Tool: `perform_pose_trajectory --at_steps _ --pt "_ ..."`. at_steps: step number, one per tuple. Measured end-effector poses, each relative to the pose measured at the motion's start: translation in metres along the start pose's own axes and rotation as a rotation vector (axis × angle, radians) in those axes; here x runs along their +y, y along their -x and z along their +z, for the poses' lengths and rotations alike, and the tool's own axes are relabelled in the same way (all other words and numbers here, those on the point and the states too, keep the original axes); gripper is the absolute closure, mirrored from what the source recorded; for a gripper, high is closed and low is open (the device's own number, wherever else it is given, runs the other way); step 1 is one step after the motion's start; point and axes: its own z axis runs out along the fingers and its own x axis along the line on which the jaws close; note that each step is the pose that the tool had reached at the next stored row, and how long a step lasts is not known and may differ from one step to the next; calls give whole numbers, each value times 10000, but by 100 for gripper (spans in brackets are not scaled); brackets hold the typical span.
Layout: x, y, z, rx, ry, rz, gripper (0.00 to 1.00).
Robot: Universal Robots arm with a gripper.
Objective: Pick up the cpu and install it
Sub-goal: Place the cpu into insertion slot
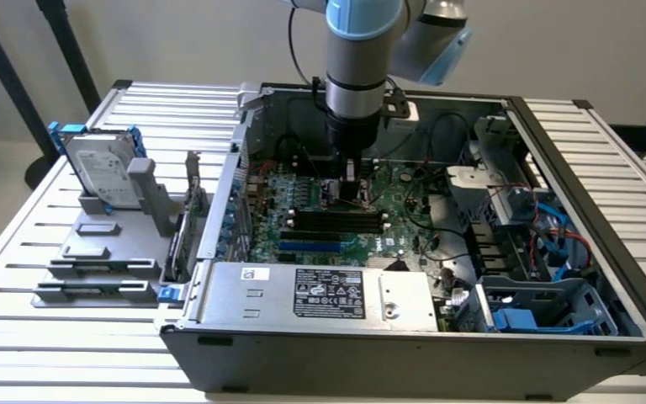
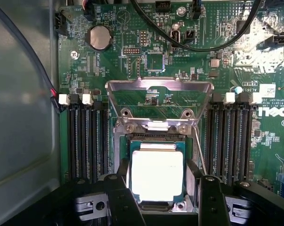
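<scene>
The cpu (image 2: 157,173), a small square chip with a bright silver top, lies flat in the socket of the green board (image 2: 212,52). The socket's metal load plate (image 2: 158,87) stands lifted open just beyond it. My gripper (image 2: 157,178) hangs straight down over the socket, its two black fingers (image 2: 119,193) pressed against opposite sides of the chip. In the exterior view the gripper (image 1: 352,198) reaches into the open computer case at the middle of the board (image 1: 300,189).
Empty black memory slots (image 2: 87,141) flank the socket on both sides. Black cables (image 2: 203,44) loop over the board. A silver power supply (image 1: 323,295) fills the case's front. An upright silver drive with blue brackets (image 1: 104,172) stands on a grey rack at the exterior view's left.
</scene>
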Motion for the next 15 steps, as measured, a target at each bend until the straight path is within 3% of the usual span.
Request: perform_pose_trajectory --at_steps 10,15 --pt "6 -9 17 -5 0 3 45" --pt "6 -23 21 -106 3 1 45"
